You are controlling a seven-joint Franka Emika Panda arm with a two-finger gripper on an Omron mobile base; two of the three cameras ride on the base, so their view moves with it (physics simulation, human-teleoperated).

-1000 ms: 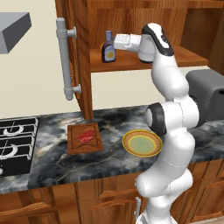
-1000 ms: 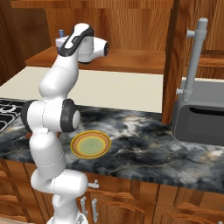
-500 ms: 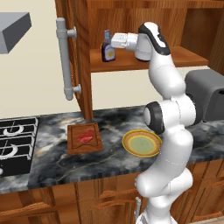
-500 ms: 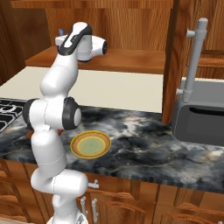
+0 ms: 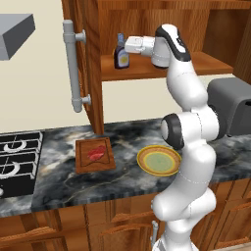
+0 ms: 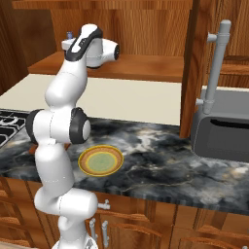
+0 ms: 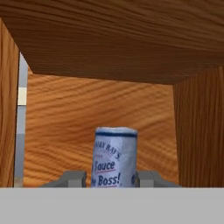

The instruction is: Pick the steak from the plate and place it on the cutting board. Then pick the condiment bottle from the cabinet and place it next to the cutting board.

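While the steak (image 5: 96,153) already lies on the cutting board (image 5: 94,155), the condiment bottle (image 5: 120,53) stands upright on the cabinet (image 5: 162,29) shelf, directly in front of the tool (image 5: 128,47), neck between its fingers. From the hand view the fingers (image 7: 73,178) seem pressed on the bottle; the left base view shows its height above the tabletop (image 5: 127,176).

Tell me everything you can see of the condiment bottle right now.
The condiment bottle stands upright on the cabinet shelf, near its left end. It is small and dark purple-brown, with a narrow neck, a light blue-grey cap and a yellow oval label. In the hand view the cap carries printed words, "Sauce" and "Boss!". The hand has a finger close against each side of the bottle, so it looks gripped, with the bottle not yet lifted off the shelf.
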